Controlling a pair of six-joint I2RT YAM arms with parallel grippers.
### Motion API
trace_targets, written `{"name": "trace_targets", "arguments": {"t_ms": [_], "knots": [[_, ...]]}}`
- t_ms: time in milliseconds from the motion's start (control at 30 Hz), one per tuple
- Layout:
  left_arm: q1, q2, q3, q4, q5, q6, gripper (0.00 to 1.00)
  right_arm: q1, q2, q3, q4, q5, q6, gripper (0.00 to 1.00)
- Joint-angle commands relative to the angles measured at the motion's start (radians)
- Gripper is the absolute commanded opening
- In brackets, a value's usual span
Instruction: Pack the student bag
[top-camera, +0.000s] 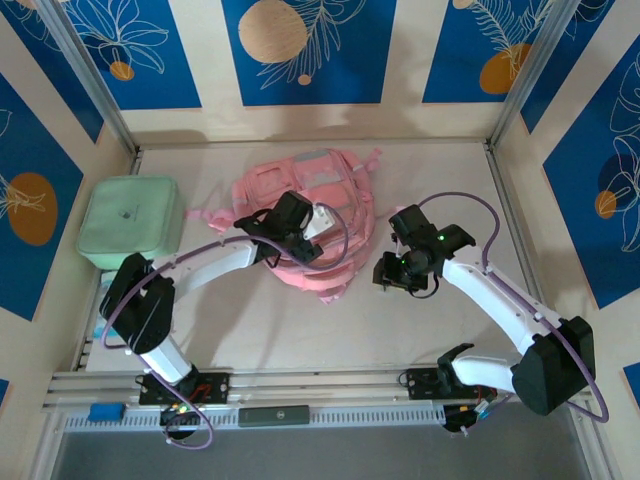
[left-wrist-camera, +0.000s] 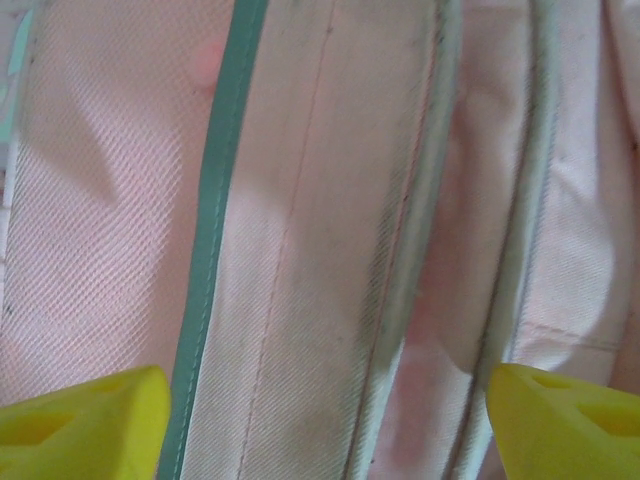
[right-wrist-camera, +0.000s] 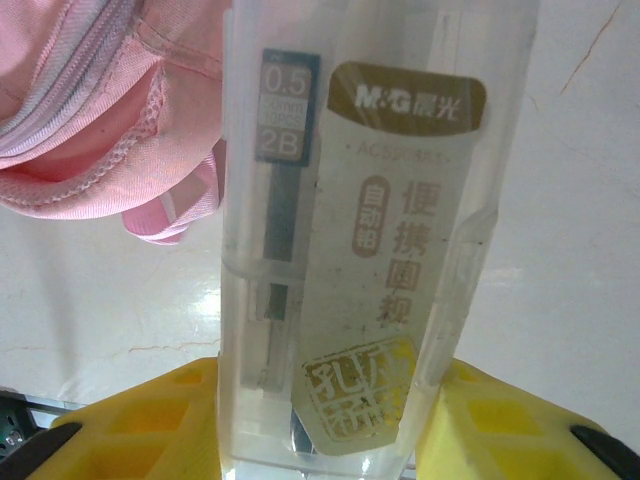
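Nearest you, close to the middle of the tabletop (top-camera: 300, 335), your right fingers (right-wrist-camera: 150, 425) are closed on a clear plastic case (right-wrist-camera: 370, 250). 1 yellow finger presses each side of its lower end, and the rest of the case sticks straight out past the tips. Its label reads M&G, with 0.5 and 2B printed on a strip beside it. From the right wrist you see a pink zippered edge of the student bag (top-camera: 300, 190) lying on the tabletop just beyond the case, to its left.

A little farther in, your left fingers (left-wrist-camera: 80, 425) are spread wide, the 2 yellow tips at opposite sides of the wrist view with nothing clamped between them. They hang close over the bag's pink fabric, where a teal stripe (left-wrist-camera: 215, 200) and grey-edged seams run lengthwise. You cannot tell whether the tips touch the cloth.

The bag lies flat in the far half of the tabletop, about midway between the left and right edges, its straps trailing mainly toward the left. A mint-green case (top-camera: 130, 222) sits by the left edge, beside the bag.
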Motion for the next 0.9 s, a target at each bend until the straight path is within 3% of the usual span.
{"name": "trace_targets", "arguments": {"t_ms": [0,267,400,867], "knots": [[0.023,-0.028,-0.032,0.037,-0.043,-0.004,0.84,-0.010,-0.001,0.018,0.004,-0.032,-0.019,0.41],[0.057,-0.104,-0.113,0.124,0.105,-0.034,0.87,-0.011,-0.013,0.013,0.005,-0.037,-0.013,0.41],[0.070,-0.125,-0.144,0.153,0.093,-0.028,0.92,-0.013,-0.011,0.011,0.009,-0.047,-0.012,0.41],[0.097,-0.022,-0.072,0.215,0.002,-0.011,0.91,-0.020,-0.007,0.010,0.013,-0.051,-0.016,0.41]]}}
